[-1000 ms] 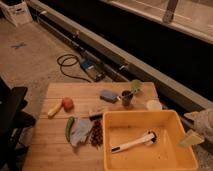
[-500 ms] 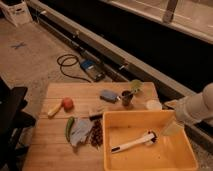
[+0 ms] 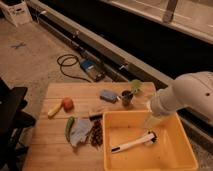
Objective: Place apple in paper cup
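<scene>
The apple [image 3: 67,103] is small, round and red-orange. It lies on the left part of the wooden table [image 3: 55,150], touching the end of a yellow banana [image 3: 54,111]. The paper cup is hidden behind my white arm [image 3: 187,97], which reaches in from the right. My gripper [image 3: 151,120] hangs at the end of the arm, above the far edge of the yellow bin [image 3: 107,150]. It is well to the right of the apple and nothing shows in it.
A dark cup [image 3: 127,97] with a green item [image 3: 135,85] behind it and a blue sponge [image 3: 107,94] stand at the table's back. A green pepper [image 3: 69,127], cloth [image 3: 80,131] and dark cone [image 3: 96,134] lie left of the bin, and a white-handled tool [image 3: 132,143] lies inside it. A black chair [image 3: 10,112] stands at the left.
My arm has swung in from the right edge toward the left and back. It now covers the spot where the white paper cup showed. The objects on the table have not moved.
</scene>
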{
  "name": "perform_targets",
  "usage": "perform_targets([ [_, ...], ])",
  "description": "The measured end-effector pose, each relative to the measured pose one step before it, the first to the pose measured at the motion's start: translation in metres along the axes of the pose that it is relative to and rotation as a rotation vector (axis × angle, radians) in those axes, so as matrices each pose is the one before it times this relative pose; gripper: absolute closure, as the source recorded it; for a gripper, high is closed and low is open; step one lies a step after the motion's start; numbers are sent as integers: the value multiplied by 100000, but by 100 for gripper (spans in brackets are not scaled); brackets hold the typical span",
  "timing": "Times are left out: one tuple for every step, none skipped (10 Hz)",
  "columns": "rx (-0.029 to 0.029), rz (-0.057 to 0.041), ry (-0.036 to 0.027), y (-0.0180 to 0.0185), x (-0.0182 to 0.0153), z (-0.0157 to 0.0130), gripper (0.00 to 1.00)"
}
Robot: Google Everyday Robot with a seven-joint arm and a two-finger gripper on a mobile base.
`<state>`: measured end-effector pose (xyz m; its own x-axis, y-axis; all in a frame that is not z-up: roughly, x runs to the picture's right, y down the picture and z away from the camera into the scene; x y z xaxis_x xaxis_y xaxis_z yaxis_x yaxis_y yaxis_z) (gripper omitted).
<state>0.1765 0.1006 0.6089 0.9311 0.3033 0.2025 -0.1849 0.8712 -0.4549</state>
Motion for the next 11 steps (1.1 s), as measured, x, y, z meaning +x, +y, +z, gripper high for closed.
perform_targets([
  [-153, -201, -122, -3, -129, 59, 20],
  [114, 212, 75, 7, 112, -54, 20],
  [21, 153, 33, 20, 76, -16, 20],
  [6, -42, 11, -40, -73, 31, 20],
  [174, -657, -271, -205, -254, 19, 20],
  [303, -1957, -676, -527, -542, 67, 20],
  [-11, -2003, -579, -625, -831, 224, 20],
  [-256, -3617, -900, -1114, -1674, 631, 20],
  [-713, -4156, -815, -970, -2205, 877, 20],
  [-920, -3794, -597, -753, -2216, 981, 20],
  [-1207, -4918, -722, -883, -2743, 1224, 20],
])
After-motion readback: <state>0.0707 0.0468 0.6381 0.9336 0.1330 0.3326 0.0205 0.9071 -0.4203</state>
